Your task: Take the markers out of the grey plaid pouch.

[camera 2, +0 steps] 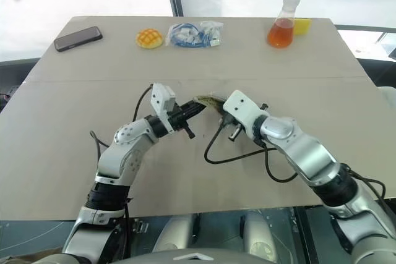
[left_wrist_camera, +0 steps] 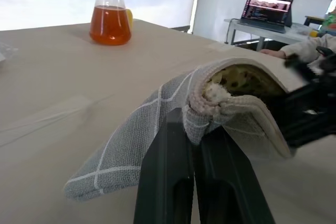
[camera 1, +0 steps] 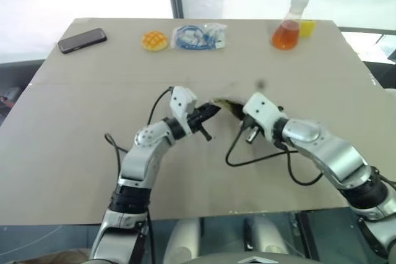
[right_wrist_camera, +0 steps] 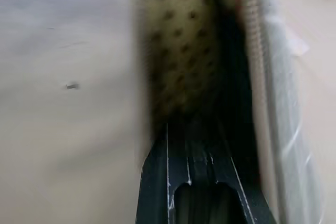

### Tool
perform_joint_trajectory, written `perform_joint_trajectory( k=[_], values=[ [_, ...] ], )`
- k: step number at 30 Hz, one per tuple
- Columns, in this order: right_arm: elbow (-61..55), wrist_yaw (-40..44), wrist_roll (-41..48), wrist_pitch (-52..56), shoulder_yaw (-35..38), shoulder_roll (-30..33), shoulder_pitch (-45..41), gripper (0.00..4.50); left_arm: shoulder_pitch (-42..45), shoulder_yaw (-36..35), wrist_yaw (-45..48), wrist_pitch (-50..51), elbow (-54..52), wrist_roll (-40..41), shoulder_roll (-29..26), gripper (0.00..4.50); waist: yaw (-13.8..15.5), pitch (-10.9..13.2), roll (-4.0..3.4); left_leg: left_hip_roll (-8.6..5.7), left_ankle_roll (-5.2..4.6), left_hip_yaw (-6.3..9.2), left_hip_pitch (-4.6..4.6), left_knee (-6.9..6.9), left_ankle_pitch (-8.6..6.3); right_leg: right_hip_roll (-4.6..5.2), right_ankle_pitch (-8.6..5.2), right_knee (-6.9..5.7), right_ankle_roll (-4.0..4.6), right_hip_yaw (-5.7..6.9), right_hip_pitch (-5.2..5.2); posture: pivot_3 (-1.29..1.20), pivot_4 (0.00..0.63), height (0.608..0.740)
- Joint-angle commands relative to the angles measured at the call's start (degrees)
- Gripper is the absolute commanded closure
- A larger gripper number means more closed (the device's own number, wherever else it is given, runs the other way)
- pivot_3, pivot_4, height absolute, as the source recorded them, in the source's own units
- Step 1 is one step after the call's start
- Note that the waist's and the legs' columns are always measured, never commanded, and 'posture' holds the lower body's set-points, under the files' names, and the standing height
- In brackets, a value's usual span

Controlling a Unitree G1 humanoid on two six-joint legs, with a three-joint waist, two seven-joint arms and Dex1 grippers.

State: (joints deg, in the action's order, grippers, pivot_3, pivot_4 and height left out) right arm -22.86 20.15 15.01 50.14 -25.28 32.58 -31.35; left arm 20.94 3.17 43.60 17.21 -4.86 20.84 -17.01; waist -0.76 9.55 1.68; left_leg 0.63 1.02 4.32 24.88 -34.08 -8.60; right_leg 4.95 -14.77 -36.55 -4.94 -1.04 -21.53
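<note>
Grey plaid pouch (left_wrist_camera: 157,129) hangs up off the tabletop (camera 1: 74,153), between the two grippers near the middle. The left gripper (left_wrist_camera: 195,129) has its jaws pressed together on one end of the open edge, pinching the bunched cloth there. From those jaws the grey cloth with white lines droops down toward the tabletop.

The right gripper (right_wrist_camera: 191,137) meets the pouch from the other side. Its jaws are pressed together too, and their tips sit inside the open mouth of the pouch. Just past those jaws is the pale yellow lining with dark dots (right_wrist_camera: 181,45). Beside the jaws runs the zipper edge (right_wrist_camera: 252,51). Whether these jaws pinch anything inside cannot be told, because it is dark and blurry in there.

In the head views both grippers point at each other, with the pouch's open mouth (camera 1: 224,103) right between them.

Far past the jaws, along the back of the tabletop, stand other things. A black phone (camera 1: 81,40) lies at the left. Next comes a round yellow bun-like thing (camera 1: 154,41). Beside it is a clear plastic bag with a blue cable (camera 1: 198,36). At the right stands a glass flask with orange liquid (camera 1: 289,26), with a small yellow thing (camera 1: 308,27) just behind it.
</note>
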Motion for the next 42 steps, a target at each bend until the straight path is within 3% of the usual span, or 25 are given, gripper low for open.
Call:
perform_joint_trajectory(
  k=[1,3,7,10,12,15,28,29,32,36,42],
  values=[
    [0.7,2.5,-0.2,-1.7,3.6,-0.7,-0.1,4.48,-1.9,0.8,4.3,4.8,-5.8,6.0,-1.4,4.50,0.0,0.0,-0.03,-0.01,0.00,0.00,0.03,0.01,0.00,0.00,0.00,0.01,-0.01,0.00,-0.01,0.00,0.150,0.740],
    [-2.4,5.6,2.8,1.5,6.5,0.6,-0.1,4.48,-3.0,-0.3,6.5,9.9,-7.7,10.7,-2.9,4.50,0.0,0.1,-0.05,-0.01,-0.01,0.01,0.07,0.01,0.00,0.00,0.00,0.02,-0.01,0.01,-0.03,0.00,0.150,0.740],
    [-16.1,18.2,10.6,10.1,10.9,14.6,-3.0,4.48,-5.2,-5.3,8.9,29.0,-10.6,28.0,-8.1,4.50,0.1,0.3,-0.30,0.00,-0.01,0.09,0.09,-0.01,-0.01,0.02,-0.01,0.02,0.00,0.08,-0.01,0.00,0.150,0.740],
    [-18.5,21.3,10.4,9.6,9.4,19.4,-5.6,4.48,-5.7,-7.2,7.1,35.3,-10.0,33.7,-9.0,4.50,-0.3,0.3,-0.32,0.04,-0.01,0.08,0.00,0.00,-0.02,0.04,-0.11,0.06,0.03,0.10,-0.03,0.00,0.150,0.740],
    [-18.7,23.1,8.2,7.0,5.5,21.0,-4.9,3.72,-5.6,-7.9,5.1,38.0,-8.9,35.9,-8.3,4.50,-0.2,0.3,-0.23,0.10,-0.01,0.09,-0.06,0.01,-0.02,0.01,-0.27,0.07,-0.03,0.16,0.00,0.00,0.150,0.740],
    [-16.2,22.1,1.3,2.5,-0.7,20.7,-4.5,2.46,-6.3,-7.1,4.3,39.3,-8.8,36.1,-8.0,4.50,-0.1,0.3,-0.22,0.07,0.00,0.04,-0.03,-0.02,-0.02,0.04,-0.27,0.09,-0.01,0.12,0.00,0.00,0.150,0.740],
    [1.4,25.9,-18.8,-9.5,-16.9,13.9,-6.6,2.46,-9.7,-3.5,5.4,32.6,-10.3,29.9,-8.2,4.50,-0.2,0.2,-0.17,0.02,-0.01,-0.07,-0.06,-0.02,-0.03,0.07,-0.12,0.17,0.21,0.00,0.00,0.00,0.150,0.740],
    [2.0,26.1,-19.2,-9.3,-16.5,13.2,-6.2,2.70,-9.8,-3.4,5.2,32.3,-10.4,29.6,-8.0,4.50,-0.1,0.2,-0.18,0.03,-0.01,-0.07,-0.07,-0.02,-0.03,0.06,-0.12,0.16,0.21,0.00,0.00,0.00,0.150,0.740],
    [-1.5,28.0,-17.1,-6.9,-11.2,13.4,-5.1,3.65,-9.6,-3.1,4.0,29.8,-9.8,27.1,-7.5,4.50,0.0,0.2,-0.17,0.03,-0.01,-0.05,-0.06,-0.02,-0.03,0.06,-0.12,0.16,0.21,0.00,0.00,0.00,0.150,0.740],
    [-10.9,29.4,-5.2,1.4,7.4,11.0,-2.8,3.73,-8.3,-0.9,2.2,16.7,-4.8,14.8,-6.9,4.50,0.5,0.2,-0.18,0.01,-0.01,-0.03,-0.01,-0.03,-0.02,0.06,-0.11,0.16,0.22,0.02,0.00,0.00,0.150,0.740],
    [-16.0,30.8,11.8,8.7,27.5,6.3,0.8,3.73,-6.6,-0.1,0.2,6.4,-0.3,6.3,-5.8,4.50,0.9,0.2,-0.16,0.01,-0.02,-0.04,-0.02,0.01,-0.03,0.06,-0.11,0.23,0.22,0.02,0.04,0.00,0.150,0.740]
  ],
)
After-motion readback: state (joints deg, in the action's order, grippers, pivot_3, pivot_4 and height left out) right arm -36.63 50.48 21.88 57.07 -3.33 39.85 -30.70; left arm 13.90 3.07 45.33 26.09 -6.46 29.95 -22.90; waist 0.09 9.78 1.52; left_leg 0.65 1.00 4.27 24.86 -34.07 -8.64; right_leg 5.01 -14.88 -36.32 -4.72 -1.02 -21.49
